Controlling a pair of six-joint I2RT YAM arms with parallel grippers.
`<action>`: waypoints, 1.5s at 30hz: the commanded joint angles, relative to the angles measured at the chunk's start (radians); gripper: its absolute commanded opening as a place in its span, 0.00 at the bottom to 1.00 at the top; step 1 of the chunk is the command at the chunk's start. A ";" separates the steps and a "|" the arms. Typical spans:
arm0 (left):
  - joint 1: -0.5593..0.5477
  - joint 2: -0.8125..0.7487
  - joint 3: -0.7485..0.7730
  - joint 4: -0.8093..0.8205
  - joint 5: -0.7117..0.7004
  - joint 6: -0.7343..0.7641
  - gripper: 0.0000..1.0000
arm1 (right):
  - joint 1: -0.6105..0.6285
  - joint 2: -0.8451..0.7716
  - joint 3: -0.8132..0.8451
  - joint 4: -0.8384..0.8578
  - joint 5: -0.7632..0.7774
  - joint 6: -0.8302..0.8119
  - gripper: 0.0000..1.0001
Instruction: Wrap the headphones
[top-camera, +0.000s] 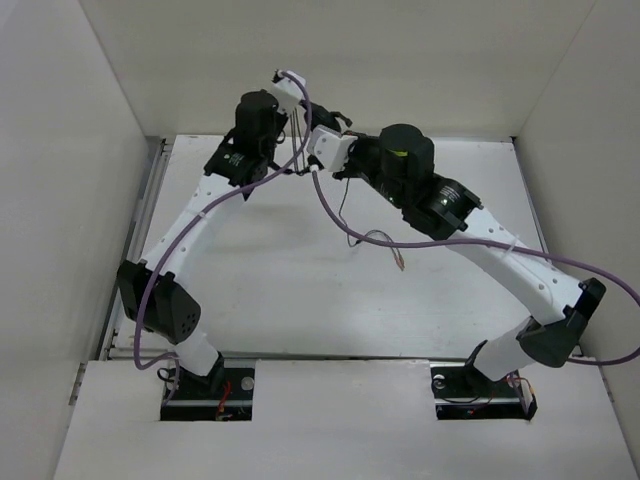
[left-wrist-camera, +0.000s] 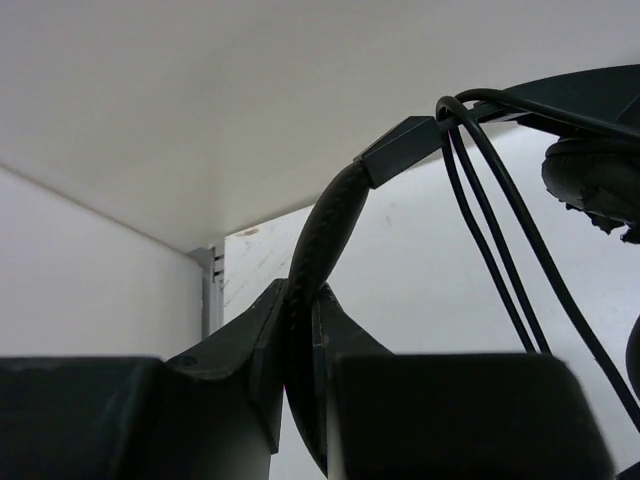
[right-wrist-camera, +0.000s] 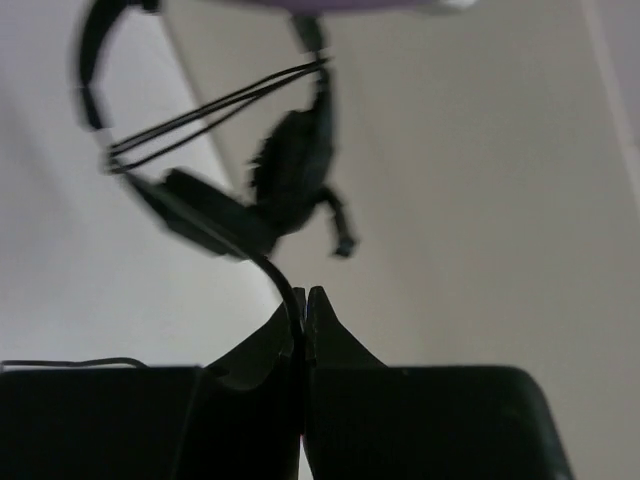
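Note:
The headphones are held up in the air between my two grippers. My left gripper is shut on the padded black headband. Several strands of the thin cable loop over the band beside an earcup. My right gripper is shut on the thin black cable just below the blurred earcup. In the top view both grippers meet high at the far middle. The loose cable hangs down from them, and its plug end lies on the table.
White walls enclose the table on the left, back and right. Thick purple arm cables run along both arms. The arm bases sit at the near edge.

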 joint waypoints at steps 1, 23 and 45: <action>-0.045 -0.027 -0.018 -0.015 -0.007 0.039 0.00 | -0.028 -0.031 -0.052 0.341 0.263 -0.373 0.00; -0.247 -0.173 -0.122 -0.230 0.279 -0.039 0.00 | -0.313 -0.054 -0.170 0.693 0.037 -0.485 0.06; -0.330 -0.209 0.037 -0.394 0.547 -0.115 0.00 | -0.500 0.073 -0.028 0.371 -0.378 0.155 0.09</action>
